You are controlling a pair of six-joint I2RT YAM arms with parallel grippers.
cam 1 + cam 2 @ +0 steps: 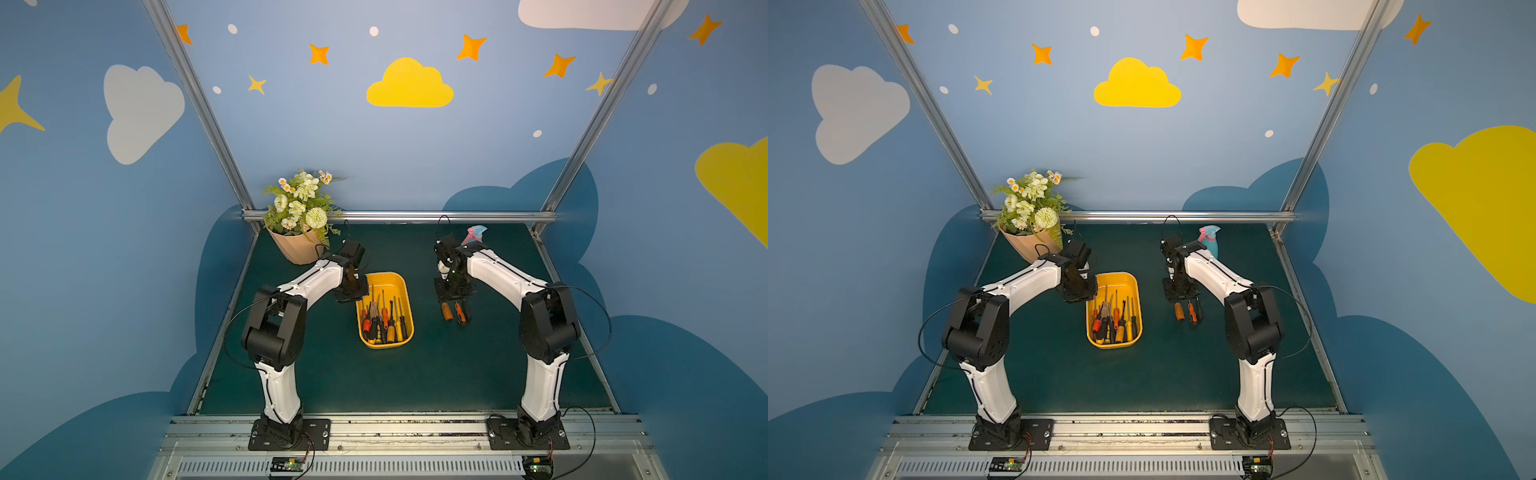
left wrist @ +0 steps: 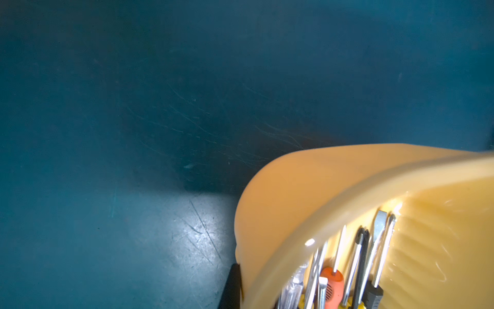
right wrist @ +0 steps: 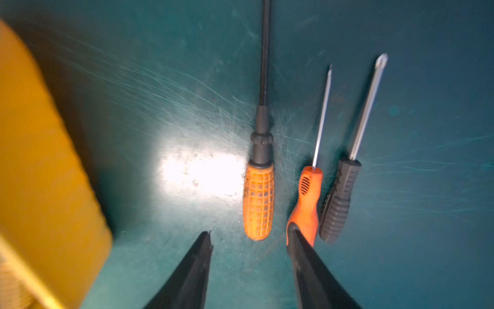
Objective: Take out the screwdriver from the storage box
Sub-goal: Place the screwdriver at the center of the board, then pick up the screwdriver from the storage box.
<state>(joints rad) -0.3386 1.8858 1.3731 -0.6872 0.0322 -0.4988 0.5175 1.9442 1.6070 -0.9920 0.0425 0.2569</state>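
Screwdrivers [image 1: 384,318] sit in the yellow box [image 1: 384,345]. They're probably stiff and light with slick shafts, so grab a handle. Your right gripper [image 3: 250,232] is spread and empty, left gripper [image 1: 351,291] closed by the rim.

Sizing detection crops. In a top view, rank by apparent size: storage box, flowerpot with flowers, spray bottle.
1. flowerpot with flowers
2. storage box
3. spray bottle, partly hidden behind the right arm; ranked on what shows.

Mid-frame: storage box [image 1: 395,284], screwdrivers [image 1: 384,318] inside; right of it, three loose screwdrivers [image 1: 459,312] on table [image 1: 436,374]; flowerpot [image 1: 296,249] toward upper left.
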